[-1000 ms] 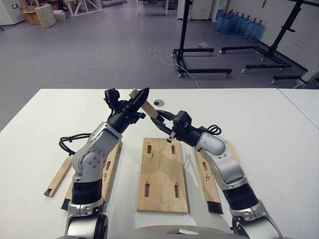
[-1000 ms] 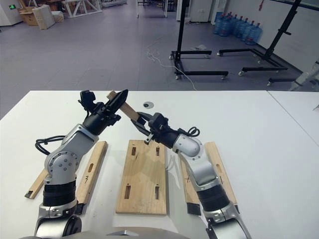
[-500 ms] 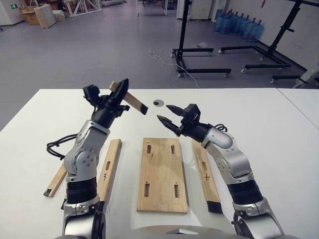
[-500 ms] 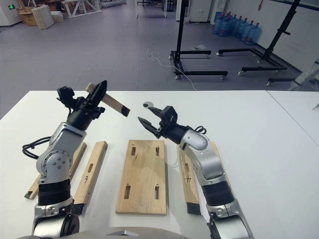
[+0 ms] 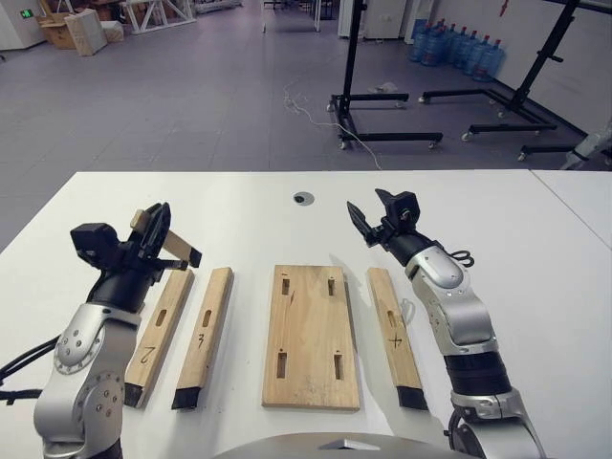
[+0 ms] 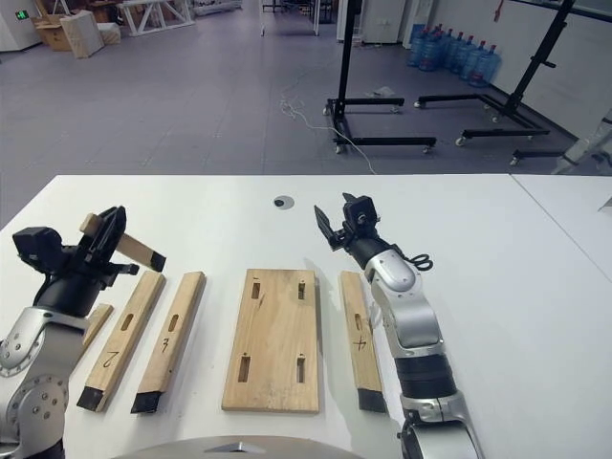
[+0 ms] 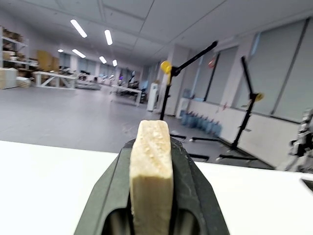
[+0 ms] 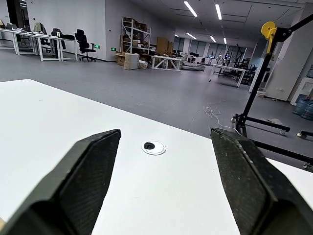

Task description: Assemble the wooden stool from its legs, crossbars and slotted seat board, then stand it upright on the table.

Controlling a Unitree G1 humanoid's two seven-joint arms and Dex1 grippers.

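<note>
Big open workshop hall behind, white counter (image 5: 535,287) stretching out in front of me. My left end effector (image 5: 156,222) is pinching a short crossbar (image 5: 180,251), holding it clear of the counter on the left side, just above the far end of the leg marked 2 (image 5: 161,327). My right end effector (image 5: 369,214) is hovering with fingers spread wide, gripping nothing, past the far end of the right-hand leg (image 5: 393,335). The slotted seat board (image 5: 311,335) is lying flat in the middle, with a third leg (image 5: 204,337) lying to its left. I'm judging the job in hand as seating this crossbar in a leg slot. To do it well, I'm wanting the bar's end square to the slot, pressing straight in rather than slanting.
</note>
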